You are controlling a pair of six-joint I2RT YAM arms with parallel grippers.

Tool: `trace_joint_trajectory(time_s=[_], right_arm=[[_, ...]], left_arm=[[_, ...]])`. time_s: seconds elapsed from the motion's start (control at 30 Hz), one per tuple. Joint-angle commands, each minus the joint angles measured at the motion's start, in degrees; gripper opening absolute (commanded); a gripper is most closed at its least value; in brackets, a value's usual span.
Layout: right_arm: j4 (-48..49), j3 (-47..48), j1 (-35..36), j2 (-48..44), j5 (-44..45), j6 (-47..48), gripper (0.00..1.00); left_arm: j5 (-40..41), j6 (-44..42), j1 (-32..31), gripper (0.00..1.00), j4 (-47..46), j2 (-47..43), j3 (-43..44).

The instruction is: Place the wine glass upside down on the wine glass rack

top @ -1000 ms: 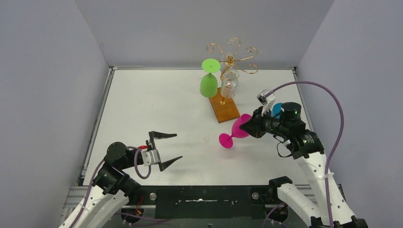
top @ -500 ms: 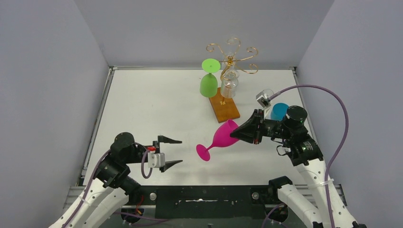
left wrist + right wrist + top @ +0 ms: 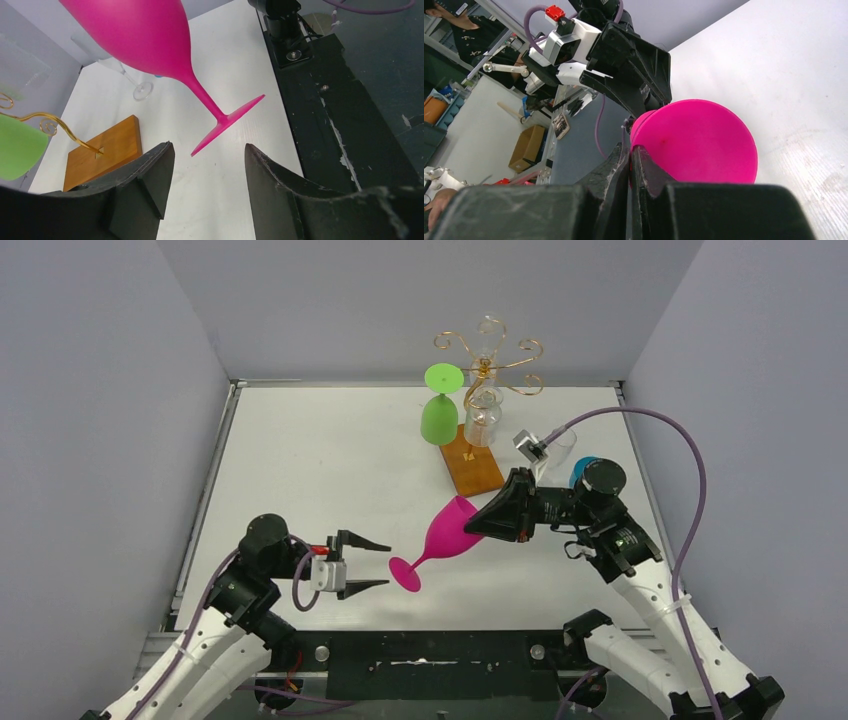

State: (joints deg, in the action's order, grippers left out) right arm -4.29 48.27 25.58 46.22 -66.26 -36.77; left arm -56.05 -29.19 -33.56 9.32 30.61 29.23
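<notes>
My right gripper [image 3: 478, 522] is shut on the rim of the pink wine glass [image 3: 446, 530], one finger inside the bowl [image 3: 699, 142] and one outside. The glass hangs tilted, its round foot [image 3: 404, 575] pointing down and left. My left gripper [image 3: 385, 564] stands open just left of that foot, with nothing between its fingers. In the left wrist view the foot [image 3: 230, 122] hangs a little beyond the gap of the left gripper [image 3: 209, 147]. The wine glass rack [image 3: 487, 365] of gold wire rises from its wooden base [image 3: 472, 465] at the back.
A green glass [image 3: 439, 410] and a clear glass [image 3: 482, 418] hang upside down on the rack. Another clear glass [image 3: 560, 445] and a blue object [image 3: 580, 472] sit at the right, behind my right arm. Grey walls enclose the white table [image 3: 320, 460].
My right arm has carried the pink glass left and nearer, toward the left gripper. The left gripper has narrowed its jaws and shifted slightly right.
</notes>
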Motion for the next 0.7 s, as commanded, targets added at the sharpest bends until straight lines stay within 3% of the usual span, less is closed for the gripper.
trace_joint_trajectory(time_s=[0.0,0.23,0.43,0.53,0.67], right_arm=[[8.28,0.61,0.6,0.66,0.44,-2.7,0.0],[12.88,-0.83,1.56,2.36,0.94,-5.6,0.0],[10.57,-1.47,1.79,1.52,3.48,-2.83,0.01],[7.57,-1.1,1.8,1.95,6.06,-0.76,0.07],[4.2,-1.02,1.76,1.2,11.25,2.03,0.27]], left_arm=[[-4.78,1.14,0.1,0.51,-4.96,0.84,-0.17],[-6.22,3.47,-0.01,0.36,-8.97,2.8,-1.7],[-5.75,4.06,-0.01,0.04,-9.37,2.58,-1.61],[-6.15,4.87,-0.01,0.0,-9.95,2.3,-2.05],[-5.7,6.25,0.05,0.0,-10.23,1.9,-2.41]])
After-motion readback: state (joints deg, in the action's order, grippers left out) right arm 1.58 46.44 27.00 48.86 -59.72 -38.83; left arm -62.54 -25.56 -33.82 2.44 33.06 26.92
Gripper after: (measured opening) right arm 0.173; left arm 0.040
